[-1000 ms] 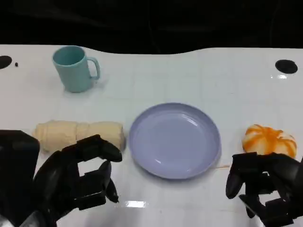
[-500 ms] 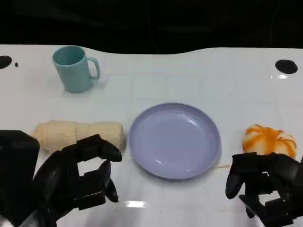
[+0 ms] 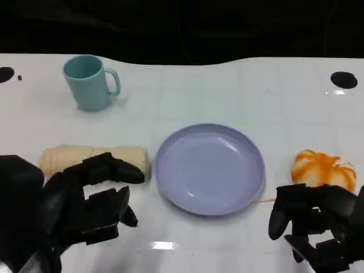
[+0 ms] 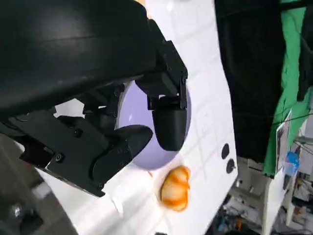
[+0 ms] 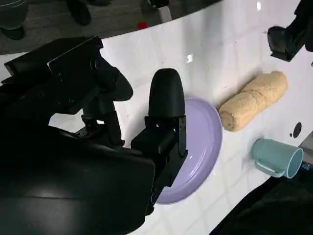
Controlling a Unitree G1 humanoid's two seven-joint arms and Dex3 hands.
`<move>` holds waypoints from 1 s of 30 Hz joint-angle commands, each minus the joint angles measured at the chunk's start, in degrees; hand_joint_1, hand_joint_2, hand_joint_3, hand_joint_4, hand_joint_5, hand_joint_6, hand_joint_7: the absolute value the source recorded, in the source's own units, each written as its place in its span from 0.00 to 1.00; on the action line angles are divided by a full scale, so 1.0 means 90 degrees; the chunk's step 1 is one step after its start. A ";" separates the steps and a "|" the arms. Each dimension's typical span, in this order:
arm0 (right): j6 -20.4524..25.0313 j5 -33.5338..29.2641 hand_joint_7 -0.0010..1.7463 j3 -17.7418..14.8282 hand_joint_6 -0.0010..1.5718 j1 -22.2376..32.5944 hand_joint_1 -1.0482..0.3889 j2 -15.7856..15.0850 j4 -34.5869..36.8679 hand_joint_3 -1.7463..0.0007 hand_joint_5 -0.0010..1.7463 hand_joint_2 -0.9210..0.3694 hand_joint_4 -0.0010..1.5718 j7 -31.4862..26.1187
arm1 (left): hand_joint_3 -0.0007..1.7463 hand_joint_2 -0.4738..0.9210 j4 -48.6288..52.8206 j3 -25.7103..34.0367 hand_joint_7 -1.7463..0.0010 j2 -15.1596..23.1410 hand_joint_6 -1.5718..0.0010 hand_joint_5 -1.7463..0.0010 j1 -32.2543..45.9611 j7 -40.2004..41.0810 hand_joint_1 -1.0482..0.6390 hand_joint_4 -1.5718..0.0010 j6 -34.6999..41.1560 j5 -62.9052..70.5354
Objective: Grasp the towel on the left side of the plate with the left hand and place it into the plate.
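Observation:
A rolled cream towel point(image 3: 96, 157) lies on the white table, just left of the lilac plate point(image 3: 210, 169). My left hand point(image 3: 85, 207) hovers at the towel's near side, its fingers apart and empty, the top finger reaching over the roll's front edge. The towel point(image 5: 253, 100) and plate point(image 5: 200, 152) also appear in the right wrist view. The plate point(image 4: 129, 122) is bare in the left wrist view behind my left hand's fingers point(image 4: 168, 122). My right hand point(image 3: 318, 227) hangs at the lower right with fingers curled and nothing in them.
A teal mug point(image 3: 89, 82) stands at the back left. An orange-and-white pumpkin-shaped object point(image 3: 323, 168) sits right of the plate, just beyond my right hand. Black round holes point(image 3: 343, 79) mark the table's far corners.
My left hand has moved only slightly, and its fingers still reach over the roll's near edge. The right hand has barely shifted.

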 commanded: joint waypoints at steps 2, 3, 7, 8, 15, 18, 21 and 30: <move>0.0004 -0.0002 0.82 0.0001 0.44 -0.0036 0.77 -0.0027 -0.0078 0.38 0.96 0.26 0.45 -0.0035 | 0.22 0.96 0.0365 -0.0343 0.80 0.0648 0.59 0.49 -0.0121 -0.0163 0.47 0.65 -0.1434 0.1161; 0.0011 -0.0004 0.81 0.0002 0.44 -0.0038 0.77 -0.0035 -0.0083 0.38 0.96 0.26 0.44 -0.0035 | 0.18 0.98 0.0414 -0.0376 0.84 0.0706 0.60 0.52 -0.0152 -0.0171 0.46 0.67 -0.1564 0.1288; 0.0031 0.0004 0.81 -0.0007 0.43 -0.0048 0.76 -0.0049 -0.0097 0.39 0.96 0.26 0.44 -0.0033 | 0.12 1.00 0.0589 -0.0575 0.91 0.1098 0.66 0.58 -0.0346 -0.0194 0.43 0.74 -0.1949 0.2023; 0.0030 0.0006 0.81 -0.0006 0.43 -0.0052 0.76 -0.0047 -0.0086 0.39 0.96 0.26 0.44 -0.0033 | 0.09 1.00 0.0643 -0.0669 0.93 0.1249 0.69 0.60 -0.0420 -0.0190 0.41 0.77 -0.2026 0.2335; 0.0056 0.0017 0.82 0.0016 0.44 -0.0059 0.76 -0.0018 -0.0076 0.39 0.96 0.26 0.45 -0.0047 | 0.03 1.00 0.1124 -0.1253 0.99 0.1942 0.75 0.71 -0.0964 -0.0168 0.39 0.83 -0.2484 0.4127; 0.0034 -0.0001 0.82 0.0027 0.44 -0.0047 0.76 -0.0023 -0.0090 0.39 0.96 0.26 0.45 -0.0056 | 0.03 1.00 0.1402 -0.1661 1.00 0.2220 0.78 0.79 -0.1307 -0.0206 0.34 0.83 -0.2564 0.5201; 0.0048 0.0004 0.82 0.0029 0.44 -0.0045 0.76 -0.0026 -0.0100 0.39 0.96 0.26 0.44 -0.0055 | 0.02 1.00 0.1706 -0.1955 1.00 0.2271 0.82 0.83 -0.1662 -0.0331 0.31 0.85 -0.2520 0.5893; 0.0091 -0.0048 0.81 0.0077 0.44 -0.0036 0.76 -0.0024 -0.0191 0.39 0.96 0.26 0.45 -0.0090 | 0.00 0.98 0.2991 -0.2620 0.99 0.2079 0.81 0.85 -0.2689 -0.0593 0.27 0.81 -0.2570 0.7132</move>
